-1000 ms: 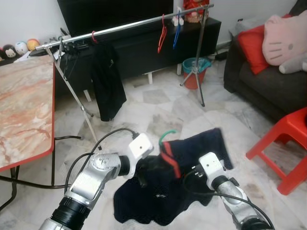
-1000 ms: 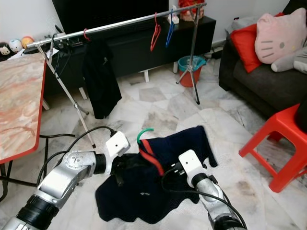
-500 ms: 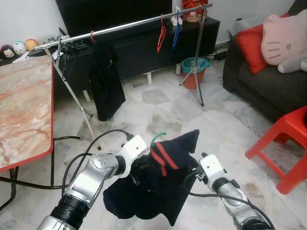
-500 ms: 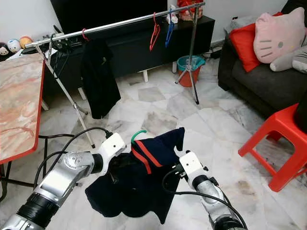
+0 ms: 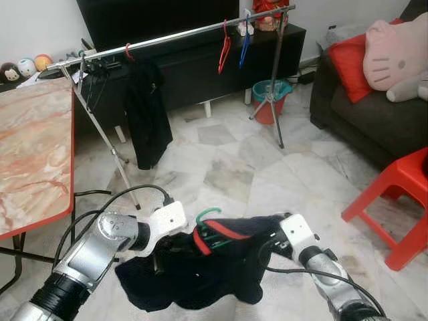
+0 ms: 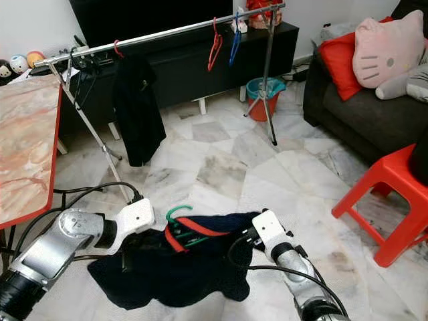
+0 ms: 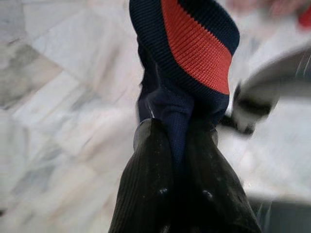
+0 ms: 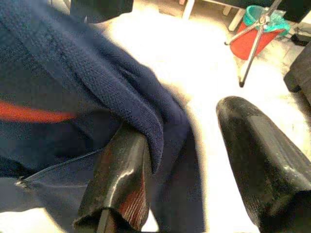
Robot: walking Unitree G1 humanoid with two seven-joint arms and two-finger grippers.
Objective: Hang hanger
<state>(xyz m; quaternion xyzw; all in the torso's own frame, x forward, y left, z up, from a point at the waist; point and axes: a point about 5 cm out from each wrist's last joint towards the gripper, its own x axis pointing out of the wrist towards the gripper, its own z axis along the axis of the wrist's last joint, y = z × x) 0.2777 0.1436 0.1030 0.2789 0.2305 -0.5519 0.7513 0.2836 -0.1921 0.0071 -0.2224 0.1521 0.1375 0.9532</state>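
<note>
Left end effector [image 7: 177,145] clamped tight on navy garment [image 5: 194,277], near its red stripe. Right end effector [image 8: 194,160] spread wide, one finger [image 8: 121,179] under garment's edge, gripping nothing. Green hanger [image 5: 208,217] sits in the collar, low between both arms. Rail [image 5: 174,37] far, well apart.

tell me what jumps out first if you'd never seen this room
The navy garment with a red stripe, on a green hanger, is bunched low over the marble floor between the left gripper, shut on its fabric, and the open right gripper, with cloth draped over one finger. Behind runs a long metal clothes rail holding a black garment and red and blue hangers.
</note>
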